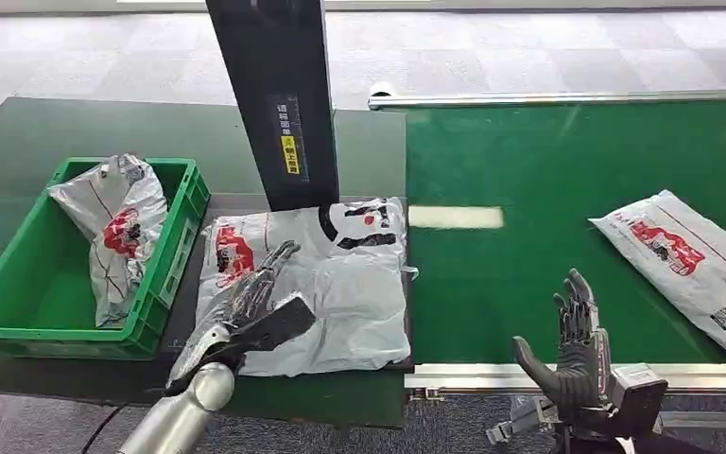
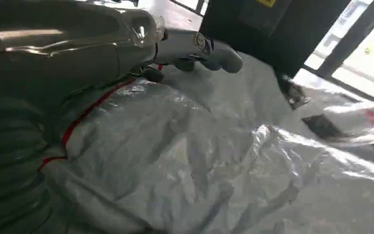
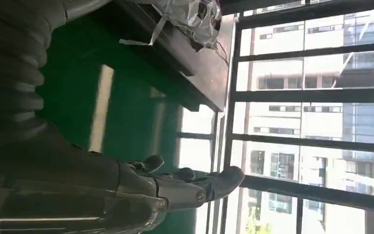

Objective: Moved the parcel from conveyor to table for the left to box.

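The left hand (image 1: 250, 301) lies flat, palm down, on a wide, crumpled white plastic mailer parcel with red and black print (image 1: 340, 284). Its fingers are extended and slightly spread across the parcel's left half; it presses on the film and grips nothing. In the left wrist view, the grey fingers stretch out above the wrinkled film of the parcel (image 2: 224, 165), and a red printed line runs beside the palm.

This parcel rests on the dark table surface (image 1: 19, 142), directly under the left hand. Beyond the fingertips stands a black upright column (image 1: 274, 95) carrying a label with white characters and a small yellow patch; the writing is too small to read.

To the left of the left hand sits a green plastic crate (image 1: 175, 236) containing another crumpled white bag with red print (image 1: 118, 232).

The right hand (image 1: 575, 355) is raised and empty over the near edge of the green conveyor belt (image 1: 529, 161), fingers upright and apart, thumb out to the side. The right wrist view shows the same spread fingers (image 3: 190, 183) holding nothing.

To the right of this hand, well apart, a flat white mailer bag with a red logo (image 1: 690, 265) lies on the belt. A barcode label appears near its lower corner, probably illegible at this resolution.
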Robot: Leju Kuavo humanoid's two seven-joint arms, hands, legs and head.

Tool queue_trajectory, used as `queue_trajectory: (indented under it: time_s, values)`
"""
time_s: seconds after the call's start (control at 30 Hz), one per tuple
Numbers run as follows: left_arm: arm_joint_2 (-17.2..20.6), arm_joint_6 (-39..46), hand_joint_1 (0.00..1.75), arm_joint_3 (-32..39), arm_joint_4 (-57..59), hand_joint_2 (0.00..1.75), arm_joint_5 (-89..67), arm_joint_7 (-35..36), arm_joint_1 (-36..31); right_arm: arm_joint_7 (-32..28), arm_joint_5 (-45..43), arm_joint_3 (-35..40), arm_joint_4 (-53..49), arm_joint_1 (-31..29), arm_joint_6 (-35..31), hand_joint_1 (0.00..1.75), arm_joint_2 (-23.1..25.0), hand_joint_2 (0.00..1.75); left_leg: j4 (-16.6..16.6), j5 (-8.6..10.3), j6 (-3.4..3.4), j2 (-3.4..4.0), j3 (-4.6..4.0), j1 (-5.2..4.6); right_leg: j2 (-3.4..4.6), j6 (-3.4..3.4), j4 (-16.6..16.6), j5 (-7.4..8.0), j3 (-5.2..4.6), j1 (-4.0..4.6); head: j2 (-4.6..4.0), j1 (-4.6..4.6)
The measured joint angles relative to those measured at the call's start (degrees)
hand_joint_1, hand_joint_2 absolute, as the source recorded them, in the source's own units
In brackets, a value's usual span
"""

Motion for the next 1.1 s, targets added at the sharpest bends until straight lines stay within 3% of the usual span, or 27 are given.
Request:
queue_trajectory:
  time_s: [0.03,0.07,0.1,0.5,0.7,1.1]
  values:
    - [-0.20,0.48,0.14,-0.02,0.88,1.75,-1.62,0.64,-0.50,0.74,-0.04,-0.46,-0.09,-0.01,0.42,0.00,0.50,1.75,0.00,0.00,0.00,0.00,0.00,0.00,0.00,0.00,0.00,0.00,0.00,0.00,0.00,0.02]
    - [-0.39,0.77,1.54,-0.02,1.71,1.75,-2.44,1.09,-0.98,1.33,-0.17,-0.94,-0.09,-0.01,0.76,0.00,0.99,1.75,0.00,0.00,0.00,-0.02,0.01,0.00,0.00,0.00,0.00,0.00,0.02,0.00,0.00,0.00]
    - [-0.61,1.14,1.75,-0.02,2.44,1.75,-2.92,1.32,-1.36,1.90,-0.39,-1.38,-0.09,-0.02,0.90,0.00,1.40,1.75,0.00,0.00,0.00,-0.02,0.00,0.00,0.00,0.00,0.00,0.00,0.02,0.00,0.00,0.02]
    - [-2.12,9.32,1.75,2.01,5.43,1.75,-4.51,-3.74,-1.95,7.81,-2.84,-2.95,4.92,-1.56,2.78,0.00,3.54,1.75,0.00,0.00,0.00,-0.02,-0.01,0.00,-0.01,0.00,0.00,0.00,0.03,0.00,0.00,0.00]
    - [-3.02,12.46,1.75,3.72,1.95,1.75,1.15,-9.44,0.69,8.05,6.52,-1.93,9.92,-3.52,-6.89,0.00,3.68,1.75,-0.01,0.00,0.00,-0.01,-0.02,0.00,0.00,0.00,0.01,0.00,0.01,0.00,0.02,0.00]
    - [-3.98,18.81,1.75,4.77,-7.95,1.75,11.18,-23.19,4.92,1.93,12.29,0.06,11.95,-4.82,-13.13,0.00,3.61,1.75,0.00,0.00,0.00,-0.02,-0.03,0.00,-0.01,0.00,0.01,0.00,0.01,0.00,0.00,0.02]
